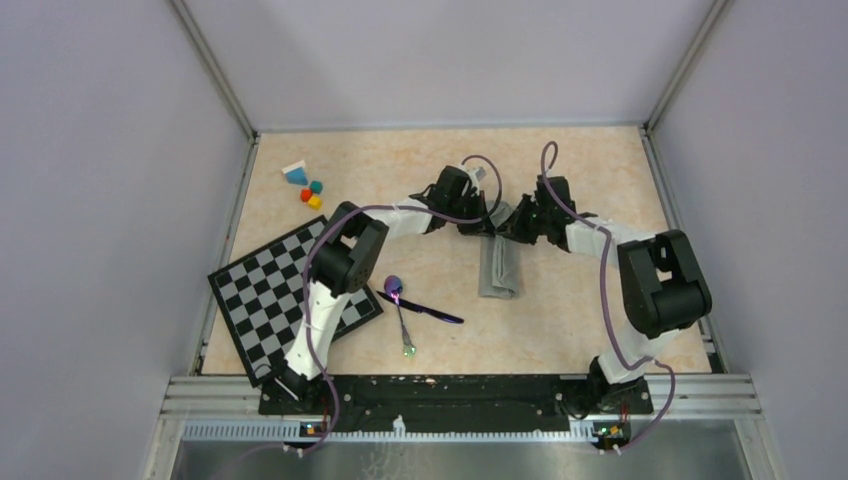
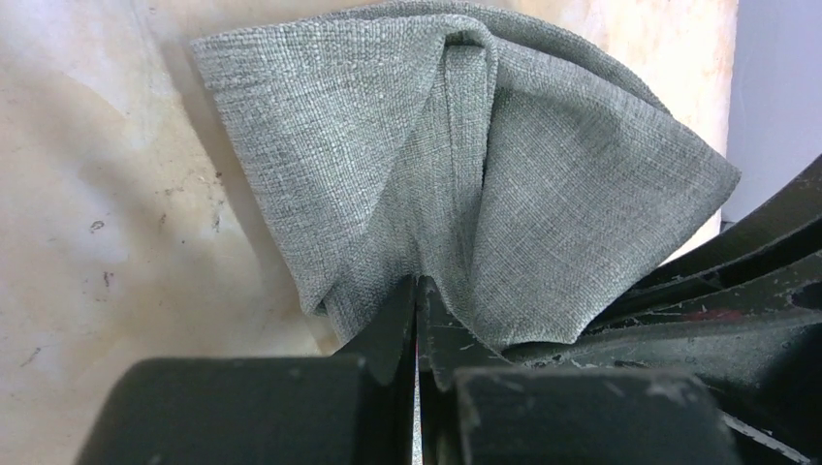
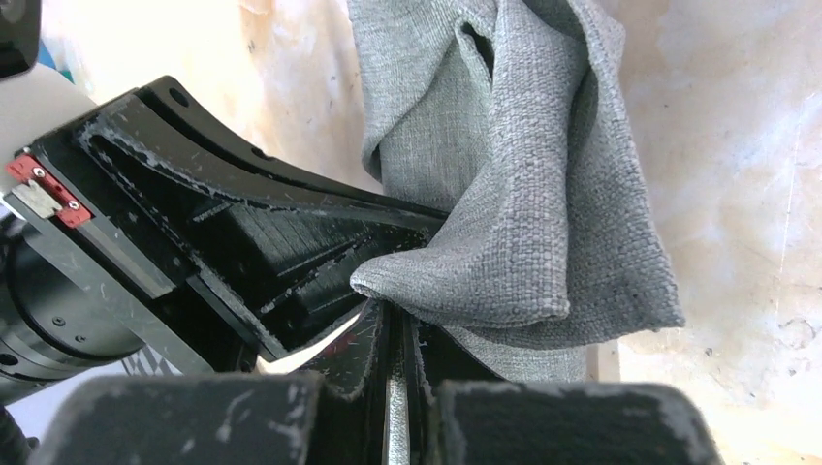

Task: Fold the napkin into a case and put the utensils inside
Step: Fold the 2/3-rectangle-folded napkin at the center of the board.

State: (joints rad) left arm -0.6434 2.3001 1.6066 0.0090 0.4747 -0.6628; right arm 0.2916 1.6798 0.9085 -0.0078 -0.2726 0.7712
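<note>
- Top external view: the grey-green napkin (image 1: 498, 268) lies mid-bench as a narrow folded strip, its far end bunched between the two arms.
- Left wrist view: the left gripper (image 2: 417, 302) is pinched tight on a gathered pleat of the cloth.
- Right wrist view: the right gripper (image 3: 393, 325) is closed on a folded edge, just beside the left one.
- Spoon (image 1: 401, 318) and dark stick-like piece (image 1: 425, 309) lie crossed on the bench (image 1: 570, 330), left of the napkin and apart from it.
- A checkered board (image 1: 270, 295) sits farther left, with small coloured blocks (image 1: 308, 188) beyond it.
</note>
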